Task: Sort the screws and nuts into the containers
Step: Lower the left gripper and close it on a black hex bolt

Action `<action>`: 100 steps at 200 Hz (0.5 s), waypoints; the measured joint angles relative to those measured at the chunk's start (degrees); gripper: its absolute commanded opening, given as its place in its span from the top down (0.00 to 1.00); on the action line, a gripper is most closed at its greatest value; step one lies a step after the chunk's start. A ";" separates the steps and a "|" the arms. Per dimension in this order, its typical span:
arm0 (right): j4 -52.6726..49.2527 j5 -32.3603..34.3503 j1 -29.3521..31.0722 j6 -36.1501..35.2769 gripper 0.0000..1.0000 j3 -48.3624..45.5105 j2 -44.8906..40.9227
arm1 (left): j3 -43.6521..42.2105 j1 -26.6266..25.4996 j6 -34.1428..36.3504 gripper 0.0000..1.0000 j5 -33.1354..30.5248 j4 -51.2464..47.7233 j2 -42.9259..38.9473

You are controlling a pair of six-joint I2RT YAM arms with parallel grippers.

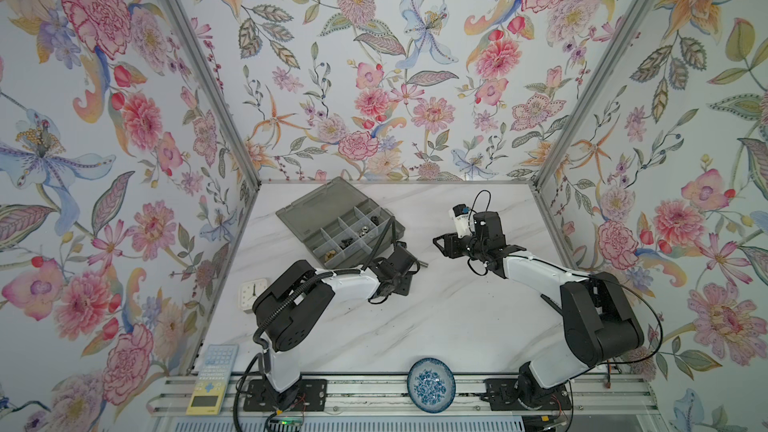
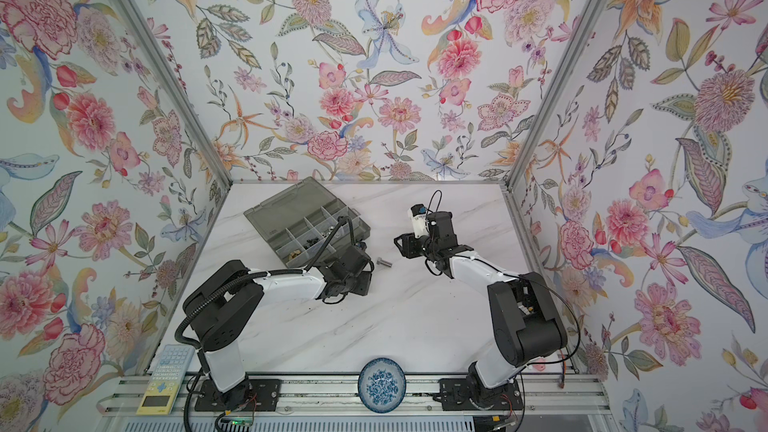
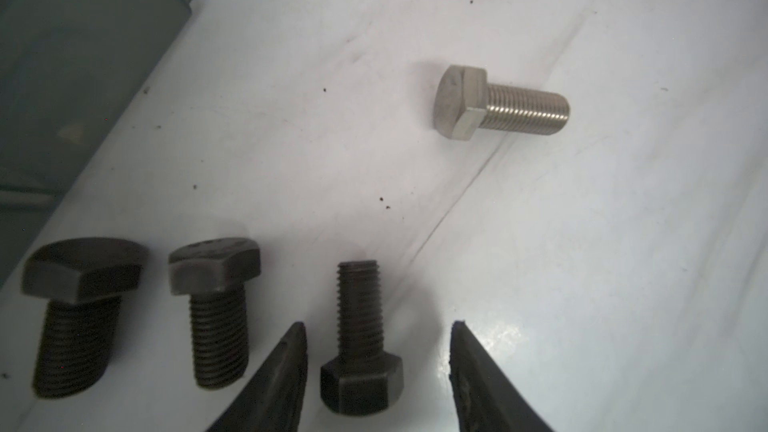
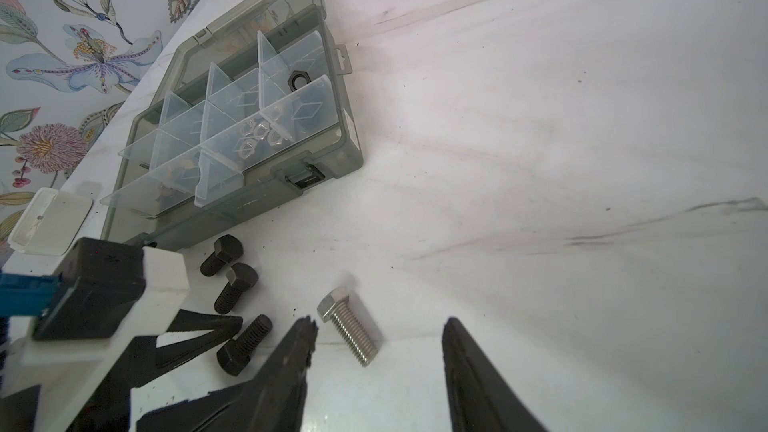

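Marble tabletop [image 1: 436, 326] with the grey box [image 1: 305, 235] lying askew toward its far left corner, lid [image 1: 318, 201] folded back flat. Some compartments hold sorted pieces: silver nuts [image 4: 253, 137] in one, a black nut [image 4: 297, 81] in a neighbouring one, and brass-coloured pieces [image 1: 331, 254] at the end nearest the left arm. All four bolts lie on the bare tabletop near its middle, outside the box and just off its near wall. Three black bolts [image 4: 235, 286] form a loose row beside that wall. The silver bolt [image 3: 498, 103] lies on its side apart from them, between the two pincers. The left pincer [image 3: 379, 323] is low over the row, its jaws partly open and straddling the head of the end bolt [image 3: 360, 384]. A gap shows on either side and nothing is gripped. The right pincer [image 4: 380, 320] hangs above the tabletop to the right of the silver bolt, jaws wide and empty, with the bolt close to one fingertip [image 4: 307, 330]. A patterned dish [image 1: 415, 371] sits at the middle of the near edge. A small clock [image 1: 250, 295] lies by the left edge and a keypad [image 1: 212, 378] by the near left corner.
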 measured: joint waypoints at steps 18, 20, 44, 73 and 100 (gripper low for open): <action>0.24 -0.17 -0.11 0.17 0.47 -0.09 0.00 | 0.46 0.00 -0.02 0.50 -0.04 -0.63 0.22; 0.31 -0.20 -0.11 0.22 0.47 -0.11 0.00 | 0.52 0.00 -0.02 0.51 -0.04 -0.68 0.26; 0.39 -0.50 -0.26 0.28 0.47 -0.35 0.00 | 0.74 -0.09 0.00 0.56 -0.04 -0.90 0.42; 0.55 -0.52 -0.26 0.63 0.47 -0.61 0.00 | 0.81 -0.26 0.09 0.66 -0.09 -1.05 0.52; 0.66 -0.52 -0.33 0.66 0.46 -1.07 -0.02 | 0.81 -0.26 0.17 0.76 -0.07 -0.96 0.57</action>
